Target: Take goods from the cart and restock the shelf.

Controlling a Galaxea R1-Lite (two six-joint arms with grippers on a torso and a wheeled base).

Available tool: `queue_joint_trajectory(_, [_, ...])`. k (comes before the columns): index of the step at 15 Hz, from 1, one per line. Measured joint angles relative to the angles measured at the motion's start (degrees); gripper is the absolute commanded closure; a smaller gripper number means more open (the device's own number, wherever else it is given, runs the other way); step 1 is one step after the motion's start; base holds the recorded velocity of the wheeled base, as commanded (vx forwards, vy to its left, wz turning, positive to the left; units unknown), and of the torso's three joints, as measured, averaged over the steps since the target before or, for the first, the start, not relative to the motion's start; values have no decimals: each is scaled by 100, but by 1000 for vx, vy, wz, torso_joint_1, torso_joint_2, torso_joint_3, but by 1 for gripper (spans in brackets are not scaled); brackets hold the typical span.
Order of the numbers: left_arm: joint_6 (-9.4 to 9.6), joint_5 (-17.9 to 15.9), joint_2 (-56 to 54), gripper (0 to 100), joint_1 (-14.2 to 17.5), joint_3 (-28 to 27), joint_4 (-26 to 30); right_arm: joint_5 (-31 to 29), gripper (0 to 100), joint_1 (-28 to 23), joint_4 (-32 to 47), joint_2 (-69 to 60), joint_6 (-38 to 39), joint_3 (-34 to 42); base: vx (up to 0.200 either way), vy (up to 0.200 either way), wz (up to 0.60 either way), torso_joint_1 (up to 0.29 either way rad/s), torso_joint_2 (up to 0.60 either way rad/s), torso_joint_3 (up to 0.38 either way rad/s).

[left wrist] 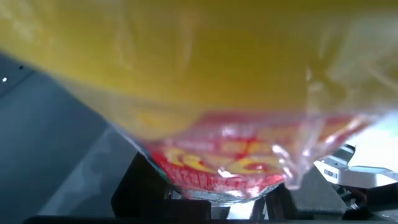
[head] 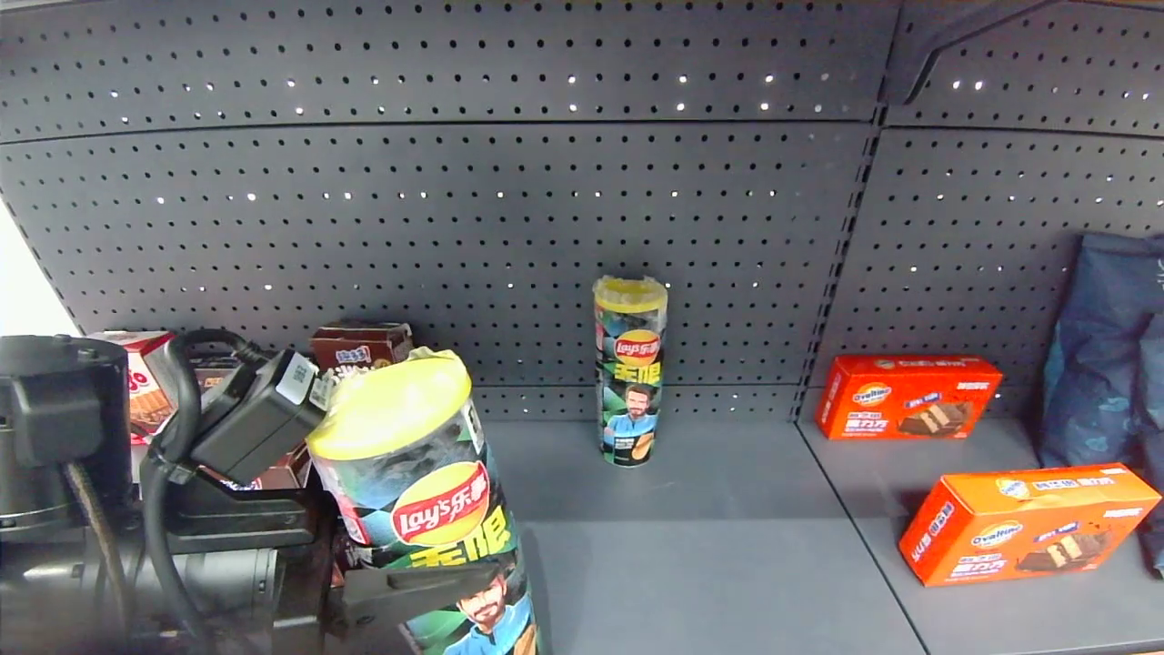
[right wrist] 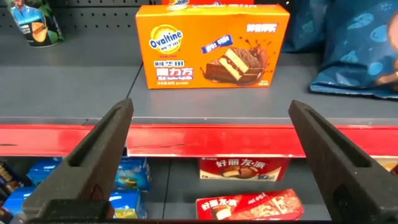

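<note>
- chip can [head: 427,491] with a yellow lid [left wrist: 186,56], clamped in the left end effector [head: 400,582] at the left front of the shelf [head: 709,546], leaning slightly; its base is cut off by the head view's edge.
- second chip can [head: 629,373] stands upright near the pegboard back [head: 509,227], well apart from the held one.
- two orange boxes, one at the rear [head: 905,396] and one nearer the front [head: 1028,523], lie on the shelf's right section, with blue bags [head: 1105,346] beside them.
- brown box [head: 359,344] sits behind the left arm.
- right end effector [right wrist: 230,162] hangs with fingers wide apart and nothing between them, in front of the red shelf edge [right wrist: 211,140], facing the front orange box.
- red packs [right wrist: 249,205] sit on the level below.
</note>
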Motion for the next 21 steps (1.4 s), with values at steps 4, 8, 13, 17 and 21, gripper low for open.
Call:
queue_joint_trajectory(4, [2, 96, 60, 100, -6, -45, -27, 137, 0, -71, 5, 96, -293, 0, 0, 0, 0, 0, 0, 0])
queue_joint_trajectory(8, [-6, 229, 29, 100, -2, -108, -6, 79, 0, -98, -12, 151, -213, -2, 0, 0, 0, 0, 0, 0])
queue_joint_trajectory(13, [5, 567, -69, 100, -37, 39, 6, 179, 0, 20, -80, 1378, -35, -1835, 0, 0, 0, 0, 0, 0])
queue_joint_trajectory(17, [7, 820, -63, 100, -129, 57, 11, 763, 0, 775, 34, 3126, -495, -2914, 0, 0, 0, 0, 0, 0])
queue_joint_trajectory(21, [7, 853, 7, 100, -151, 57, 0, 930, 0, 1431, -33, 4617, -525, -3701, 0, 0, 0, 0, 0, 0])
